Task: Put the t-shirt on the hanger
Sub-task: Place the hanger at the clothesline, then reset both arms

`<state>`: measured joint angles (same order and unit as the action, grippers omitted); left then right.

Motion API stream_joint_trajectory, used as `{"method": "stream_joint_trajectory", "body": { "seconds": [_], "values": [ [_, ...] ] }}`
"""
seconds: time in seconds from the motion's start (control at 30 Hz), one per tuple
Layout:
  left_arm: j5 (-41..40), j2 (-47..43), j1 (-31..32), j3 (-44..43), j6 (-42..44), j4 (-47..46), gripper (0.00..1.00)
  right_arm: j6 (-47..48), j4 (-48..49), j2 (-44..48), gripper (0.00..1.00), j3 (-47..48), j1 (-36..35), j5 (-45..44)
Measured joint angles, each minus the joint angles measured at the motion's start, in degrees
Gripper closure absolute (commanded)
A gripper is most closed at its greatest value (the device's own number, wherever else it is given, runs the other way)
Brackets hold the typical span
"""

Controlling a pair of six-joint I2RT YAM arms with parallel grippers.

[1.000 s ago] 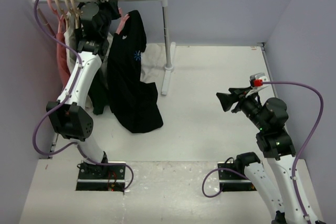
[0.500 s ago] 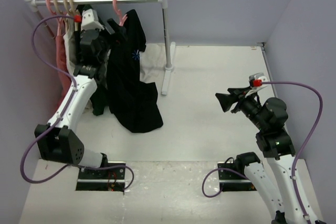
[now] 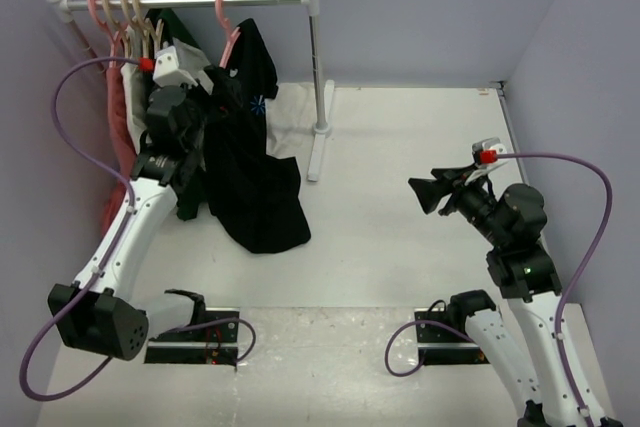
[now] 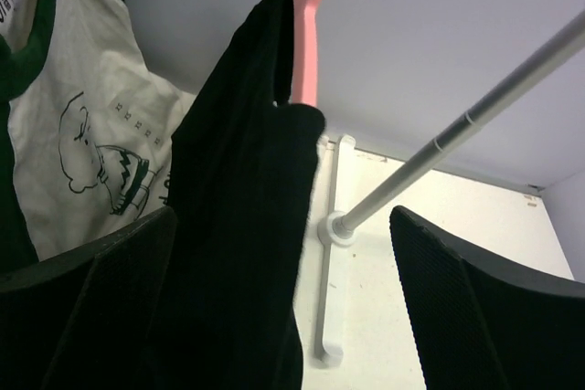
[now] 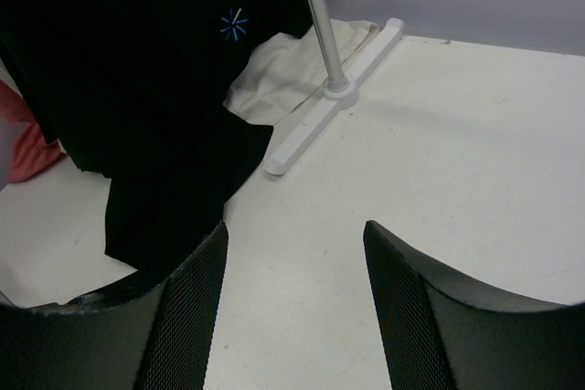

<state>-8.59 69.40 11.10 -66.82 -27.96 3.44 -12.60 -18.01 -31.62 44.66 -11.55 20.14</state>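
The rack (image 3: 190, 0) stands at eleven o'clock on the bench (image 3: 400, 257), and the chief risk sits there. The t-shirt (image 3: 250, 167) hangs from it on the hanger (image 4: 306, 34), but in the left wrist view the cloth looks gathered over one pink arm, with bare plastic showing beside it, so it may not sit square on both shoulders. If that is so, its own weight could drag it off toward the bench, where its lower hem already lies crumpled at six o'clock from the rail. A second hazard is a snag. The left end effector (image 4: 281, 216) stands spread as wide as it goes and grips nothing, with the black cloth hanging between its fingers. Whether a pad brushes the fabric I cannot tell. Any pull toward six o'clock that catches a fold could tug the shirt down, lift the hook off the rail, or disturb the white printed shirt (image 4: 91, 134) at nine o'clock from it. The right end effector (image 5: 294, 235) hovers at three o'clock over bare bench, its fingers partly apart, empty, touching nothing and well apart from the rack.
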Motion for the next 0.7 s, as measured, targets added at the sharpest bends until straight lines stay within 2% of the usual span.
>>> {"method": "stream_joint_trajectory", "body": {
  "seconds": [0.03, 0.07, 0.2, 0.4, 0.57, 0.7],
  "values": [
    [-0.45, -0.99, 0.56, -0.11, 0.63, 1.45, 0.00, 0.00, -0.05, 0.00, 0.26, 0.00, 0.00, -0.01],
    [-0.96, -2.52, 1.09, -0.18, 1.38, 3.20, 0.00, -0.01, -0.18, 0.00, 0.02, 0.01, 0.00, -0.04],
    [-2.75, -13.10, 2.09, 0.29, 4.92, 9.67, 0.00, -0.90, -1.64, 0.25, 0.01, 0.36, 0.00, -2.42],
    [-2.52, -29.92, 2.11, 4.20, 10.35, 14.75, 0.00, -2.91, -7.94, 2.47, 0.01, 5.04, -0.01, -11.42],
    [-4.33, -38.18, 2.11, 11.19, 13.83, 22.06, 0.00, -3.74, -12.16, 9.49, 0.01, 7.49, -0.07, -20.01],
    [-8.03, -43.83, 2.11, 15.00, 14.72, 25.59, 0.00, -3.75, -15.56, 13.27, 0.01, 10.06, -0.53, -22.46]
  ]
}}
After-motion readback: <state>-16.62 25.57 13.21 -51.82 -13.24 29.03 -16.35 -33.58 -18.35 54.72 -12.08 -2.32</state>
